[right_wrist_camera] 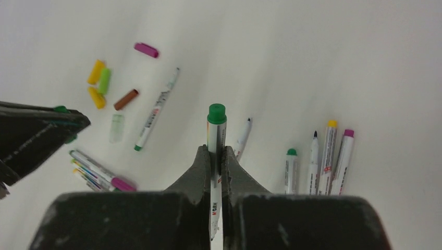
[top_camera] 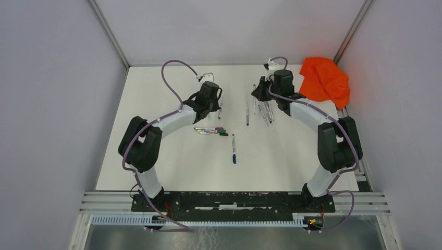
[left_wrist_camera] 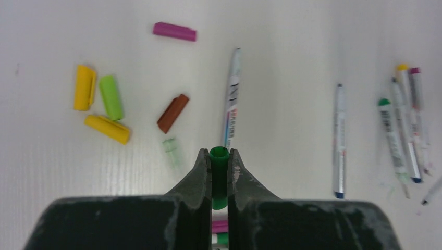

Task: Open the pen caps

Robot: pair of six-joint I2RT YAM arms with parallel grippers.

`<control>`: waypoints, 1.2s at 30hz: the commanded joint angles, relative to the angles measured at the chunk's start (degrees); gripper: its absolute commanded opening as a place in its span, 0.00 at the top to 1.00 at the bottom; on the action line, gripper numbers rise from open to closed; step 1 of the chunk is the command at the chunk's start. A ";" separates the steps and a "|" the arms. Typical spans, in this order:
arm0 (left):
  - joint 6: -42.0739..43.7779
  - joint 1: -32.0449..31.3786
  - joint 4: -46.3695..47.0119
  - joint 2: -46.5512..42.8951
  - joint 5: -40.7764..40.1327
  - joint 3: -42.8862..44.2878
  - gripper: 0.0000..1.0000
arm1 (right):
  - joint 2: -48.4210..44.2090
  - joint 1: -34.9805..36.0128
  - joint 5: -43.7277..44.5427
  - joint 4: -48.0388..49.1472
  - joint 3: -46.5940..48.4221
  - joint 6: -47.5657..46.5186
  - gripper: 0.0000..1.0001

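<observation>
My left gripper [left_wrist_camera: 219, 156] is shut on a dark green pen cap [left_wrist_camera: 219, 174], open end pointing away, held above the table. Loose caps lie beyond it: magenta [left_wrist_camera: 174, 31], yellow [left_wrist_camera: 84, 87], light green [left_wrist_camera: 111, 97], a second yellow [left_wrist_camera: 107, 128], brown-red [left_wrist_camera: 172, 113] and a pale translucent one [left_wrist_camera: 171, 146]. My right gripper [right_wrist_camera: 217, 151] is shut on a white pen barrel [right_wrist_camera: 216, 133] with a green end, held off the table. From above, the left gripper [top_camera: 216, 99] and right gripper [top_camera: 259, 91] are apart at the far middle.
Several white barrels lie in a row under the right arm [top_camera: 266, 112]. A bundle of capped pens [top_camera: 211, 130] and a single blue-capped pen [top_camera: 233, 148] lie mid-table. An orange cloth [top_camera: 326, 80] sits at the far right corner. Grey walls enclose the table.
</observation>
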 commanded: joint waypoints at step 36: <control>2.46 4.17 -8.77 27.14 12.04 21.30 0.83 | 19.24 3.69 16.21 -17.30 10.42 -10.70 0.93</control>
